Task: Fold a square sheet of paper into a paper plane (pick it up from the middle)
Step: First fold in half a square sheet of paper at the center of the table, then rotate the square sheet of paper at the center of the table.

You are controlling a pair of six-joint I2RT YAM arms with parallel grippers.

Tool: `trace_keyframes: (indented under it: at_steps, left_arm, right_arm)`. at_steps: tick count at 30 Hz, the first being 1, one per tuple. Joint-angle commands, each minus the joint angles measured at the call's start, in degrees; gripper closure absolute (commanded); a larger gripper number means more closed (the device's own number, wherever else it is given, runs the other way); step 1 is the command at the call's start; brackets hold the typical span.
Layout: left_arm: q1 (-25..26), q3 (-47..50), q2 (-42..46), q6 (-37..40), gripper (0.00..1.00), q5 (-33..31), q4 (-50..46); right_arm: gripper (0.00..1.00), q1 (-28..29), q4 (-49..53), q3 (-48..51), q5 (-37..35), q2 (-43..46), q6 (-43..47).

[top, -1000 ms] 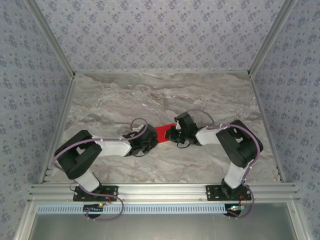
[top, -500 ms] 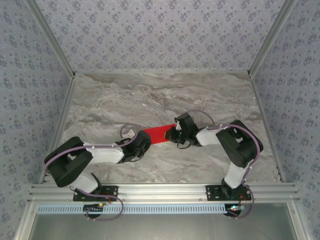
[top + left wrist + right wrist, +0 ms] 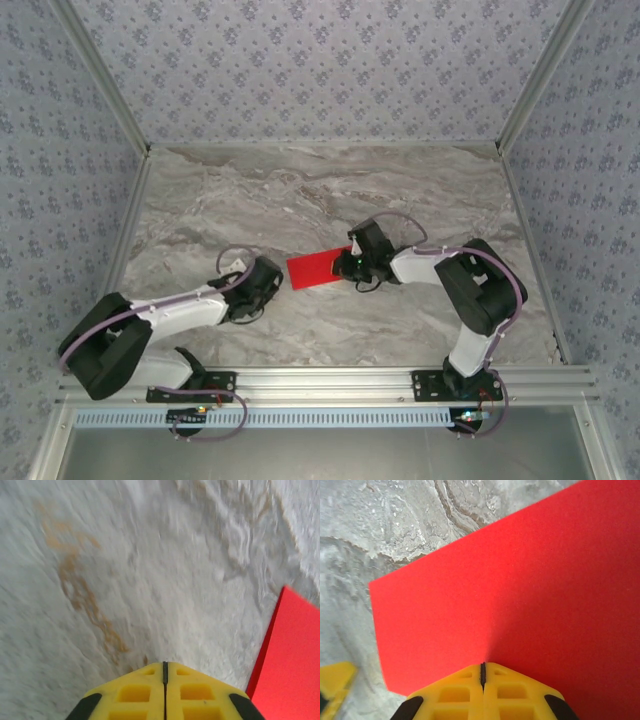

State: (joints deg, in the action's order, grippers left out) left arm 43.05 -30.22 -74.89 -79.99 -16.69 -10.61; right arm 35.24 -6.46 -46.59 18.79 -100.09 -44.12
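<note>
The square sheet of paper [image 3: 318, 269] lies flat on the marble table as a bright red four-sided piece; it also shows in the right wrist view [image 3: 520, 580] and at the right edge of the left wrist view [image 3: 292, 655]. My right gripper [image 3: 350, 266] is shut, its yellow tips [image 3: 482, 664] pressing down on the paper's right part, with paper spreading flat on both sides of them. My left gripper [image 3: 268, 281] is shut and holds nothing [image 3: 165, 664]; it sits low over bare marble just left of the paper's left edge.
The marble table [image 3: 300, 190] is walled by patterned panels at the back and sides. An aluminium rail [image 3: 330, 380] carrying both arm bases runs along the near edge. One yellow finger of the left gripper [image 3: 332, 680] shows past the paper's corner.
The left arm has drawn back to the left and toward the near edge, coming off the paper. More of the red sheet is now uncovered. The right gripper has stayed on the paper.
</note>
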Motion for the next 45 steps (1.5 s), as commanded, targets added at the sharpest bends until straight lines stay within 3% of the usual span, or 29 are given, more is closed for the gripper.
trace_keyframes:
  at_steps: [1,3,8,14,22,28,33,37,45]
  left_arm:
    - [-3.9,-5.6,3.3,11.4,0.80,2.0,-8.4]
    - [-7.4,-6.8,4.5,15.1,0.66,3.7,-10.2]
    - [-15.4,-7.7,7.2,20.3,0.46,7.3,-13.7]
    - [-20.1,-8.2,8.5,23.4,0.24,8.7,-16.7]
    - [-22.0,-8.3,6.8,26.1,0.18,10.5,-17.9]
    - [-22.1,-9.3,5.8,28.3,0.16,11.2,-18.1]
    - [-22.1,-8.9,5.8,29.2,0.14,14.2,-15.9]
    - [-22.1,-9.2,5.5,29.2,0.14,17.4,-14.7]
    - [-20.6,-11.8,2.8,32.1,0.14,24.1,-14.3]
  right_arm:
    - [1.00,3.1,11.8,-6.7,-6.6,1.2,6.6]
    - [1.00,5.4,14.7,-10.5,-8.7,-0.5,7.5]
    - [0.91,10.3,18.7,-20.8,-11.0,-8.1,7.6]
    - [0.85,13.0,23.5,-31.3,-11.8,-16.2,7.6]
    - [0.82,14.2,30.1,-33.3,-9.7,-19.3,14.4]
    - [0.78,14.3,38.8,-26.2,-3.7,-15.8,32.6]
    - [0.77,13.1,42.8,-19.2,-6.3,-9.2,43.4]
    - [0.72,11.1,38.8,-18.4,-10.4,-2.5,39.2]
    - [0.56,1.4,28.5,-11.2,-17.3,4.1,15.1]
